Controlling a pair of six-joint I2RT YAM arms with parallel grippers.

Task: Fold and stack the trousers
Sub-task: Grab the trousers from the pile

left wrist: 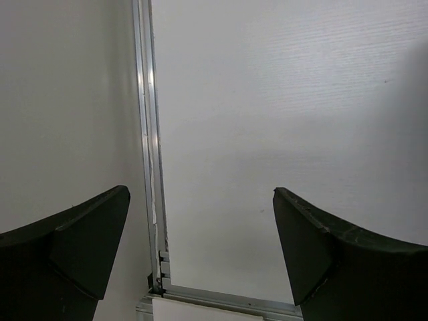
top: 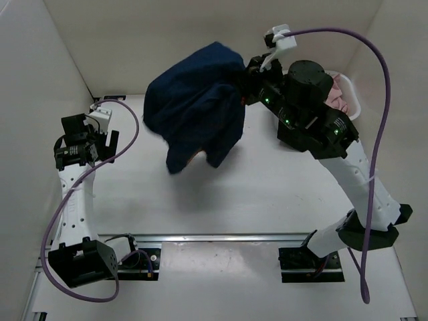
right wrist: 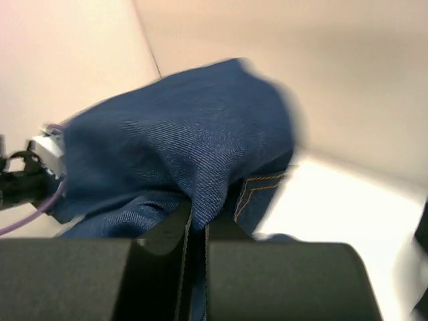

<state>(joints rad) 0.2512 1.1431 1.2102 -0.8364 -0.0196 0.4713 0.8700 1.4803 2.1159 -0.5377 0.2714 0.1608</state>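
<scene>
We find the left gripper [top: 105, 142] over the left edge of the table [top: 267, 194], fingers spread with nothing between them. The trousers [top: 197, 107] hang bunched above the table's far middle. The right gripper [right wrist: 194, 217], over the table's far right, is clenched on their denim.

The white table [top: 267, 194] is carrying a metal rail [top: 221, 237] along its 6 o'clock edge, with the left arm base [top: 83, 262] and right arm base [top: 304, 257] sitting there. At 2 o'clock a white tub [top: 358, 100] is holding pink cloth [top: 338, 90]. The trousers [top: 194, 100] are hanging over 12 o'clock, contact unclear.
</scene>
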